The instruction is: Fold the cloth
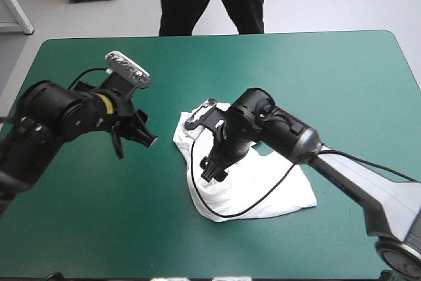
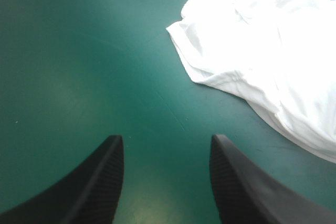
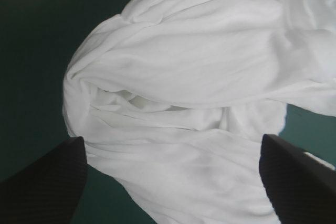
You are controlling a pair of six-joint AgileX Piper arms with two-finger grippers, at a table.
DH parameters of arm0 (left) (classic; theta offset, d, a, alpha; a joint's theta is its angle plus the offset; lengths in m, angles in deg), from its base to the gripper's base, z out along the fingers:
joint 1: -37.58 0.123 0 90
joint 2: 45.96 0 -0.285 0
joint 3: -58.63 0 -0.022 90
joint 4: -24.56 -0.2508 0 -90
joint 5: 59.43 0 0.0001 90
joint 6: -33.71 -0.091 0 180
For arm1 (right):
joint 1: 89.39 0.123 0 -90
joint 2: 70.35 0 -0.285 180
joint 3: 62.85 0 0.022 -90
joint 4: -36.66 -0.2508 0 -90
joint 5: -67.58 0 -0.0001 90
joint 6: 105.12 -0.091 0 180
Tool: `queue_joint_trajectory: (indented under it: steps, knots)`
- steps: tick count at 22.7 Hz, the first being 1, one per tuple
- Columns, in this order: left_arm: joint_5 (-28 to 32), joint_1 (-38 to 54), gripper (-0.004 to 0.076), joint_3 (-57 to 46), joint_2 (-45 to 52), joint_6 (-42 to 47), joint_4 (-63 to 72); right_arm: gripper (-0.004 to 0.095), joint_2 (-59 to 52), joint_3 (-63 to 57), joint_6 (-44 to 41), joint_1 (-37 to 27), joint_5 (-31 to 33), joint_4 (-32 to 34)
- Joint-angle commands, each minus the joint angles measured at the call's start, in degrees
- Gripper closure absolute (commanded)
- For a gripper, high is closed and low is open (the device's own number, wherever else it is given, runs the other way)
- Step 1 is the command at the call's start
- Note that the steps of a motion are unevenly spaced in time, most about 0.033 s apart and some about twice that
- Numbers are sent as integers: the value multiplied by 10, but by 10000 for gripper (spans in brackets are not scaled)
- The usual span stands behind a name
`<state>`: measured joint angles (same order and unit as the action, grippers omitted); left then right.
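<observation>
Teal-green table (image 1: 296,64): one crumpled T-shirt (image 1: 263,182), two parted claws (image 1: 136,144) (image 1: 212,168).

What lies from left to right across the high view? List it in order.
Left claw, open above the bare teal-green cover → T-shirt, a crumpled white heap. The right claw hangs open over the T-shirt, so it takes no separate place.
</observation>
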<state>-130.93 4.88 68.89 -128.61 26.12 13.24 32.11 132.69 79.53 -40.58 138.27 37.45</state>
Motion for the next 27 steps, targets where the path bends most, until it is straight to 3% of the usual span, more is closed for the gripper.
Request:
queue_joint_trajectory:
  steps: [1, 5, 10, 13, 27]
  knots:
    - [-21, 7, 349, 93, -73, -8, -5, 75, -79, 12, -14, -9, 9, 12]
    - [-10, 87, 349, 194, -156, -27, 88, 74, -137, 5, -23, -9, 9, 26]
    - [12, 182, 342, 200, -246, -56, 192, 74, -188, -56, -47, -17, 9, 57]
    - [29, 173, 300, 200, -297, -82, 215, 74, -197, -89, -50, -21, 9, 55]
    - [90, 135, 300, 204, -424, -113, 225, 75, -197, -93, -53, -24, 9, 58]
